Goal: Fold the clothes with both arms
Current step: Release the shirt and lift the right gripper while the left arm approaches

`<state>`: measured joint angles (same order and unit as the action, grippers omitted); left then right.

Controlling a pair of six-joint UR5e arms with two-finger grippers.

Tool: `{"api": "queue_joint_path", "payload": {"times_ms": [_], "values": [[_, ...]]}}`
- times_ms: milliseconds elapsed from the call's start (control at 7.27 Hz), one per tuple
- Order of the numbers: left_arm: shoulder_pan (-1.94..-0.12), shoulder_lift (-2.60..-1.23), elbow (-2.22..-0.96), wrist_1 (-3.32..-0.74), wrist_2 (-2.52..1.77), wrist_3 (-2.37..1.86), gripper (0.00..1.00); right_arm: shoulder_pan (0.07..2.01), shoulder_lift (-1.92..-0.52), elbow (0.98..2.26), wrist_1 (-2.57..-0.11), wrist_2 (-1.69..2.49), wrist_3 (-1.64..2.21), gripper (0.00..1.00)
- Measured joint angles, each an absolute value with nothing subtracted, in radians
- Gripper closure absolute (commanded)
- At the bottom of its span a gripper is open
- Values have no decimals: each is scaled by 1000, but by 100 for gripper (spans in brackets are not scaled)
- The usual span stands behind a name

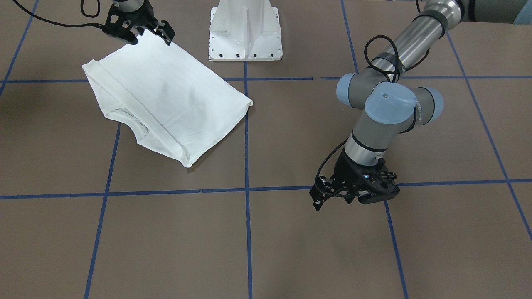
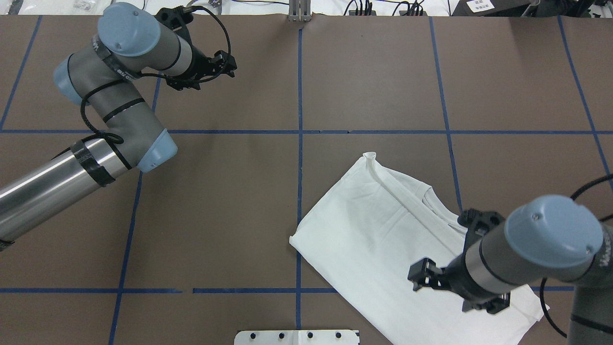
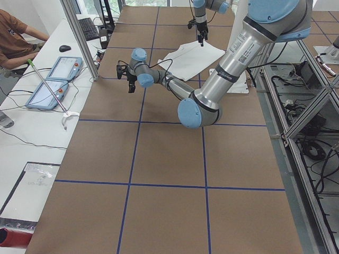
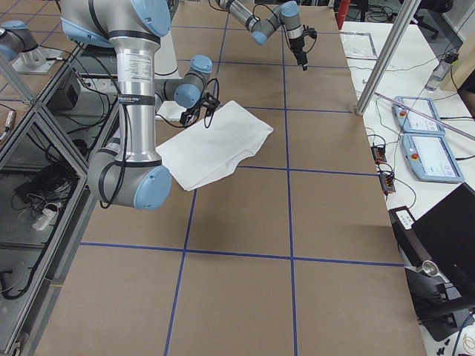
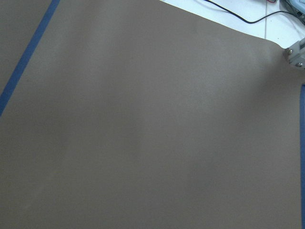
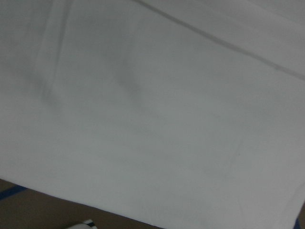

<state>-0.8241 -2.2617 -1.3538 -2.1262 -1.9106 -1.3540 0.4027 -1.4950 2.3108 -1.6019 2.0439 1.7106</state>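
Overhead exterior | shirt (image 2: 378, 230) flat, lower right | right fingers (image 2: 421, 275) spread above it, empty | left fingers (image 2: 227, 64) spread, empty, upper left | worktop (image 2: 239, 191) between

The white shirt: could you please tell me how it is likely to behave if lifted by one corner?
The shirt would probably droop limply: it lies flat in soft folded layers. Its stacked layers might slide apart, undoing the fold. Thin fabric suggests it is light.

The shirt (image 2: 383, 230) lies on the table (image 2: 239, 191) toward the robot's edge, right of the pedestal (image 2: 297, 337) at that edge's middle, the right gripper (image 2: 417, 278) over its corner nearest that edge, the left gripper (image 2: 229, 66) near the far edge, well apart.
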Motion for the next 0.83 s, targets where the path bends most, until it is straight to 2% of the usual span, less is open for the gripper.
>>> {"api": "queue_joint_path", "payload": {"times_ms": [138, 413, 825], "values": [[-793, -2252, -1411, -2099, -1939, -1400, 0, 524, -1434, 2283, -1601, 2048, 1632, 0], [-684, -2207, -1557, -2030, -1955, -1585, 0, 698, -1395, 2262, -1602, 2073, 1485, 0], [-509, -2191, -1637, -2007, -1908, -1813, 1, 763, -1382, 2246, -1599, 2092, 1415, 0]]}}
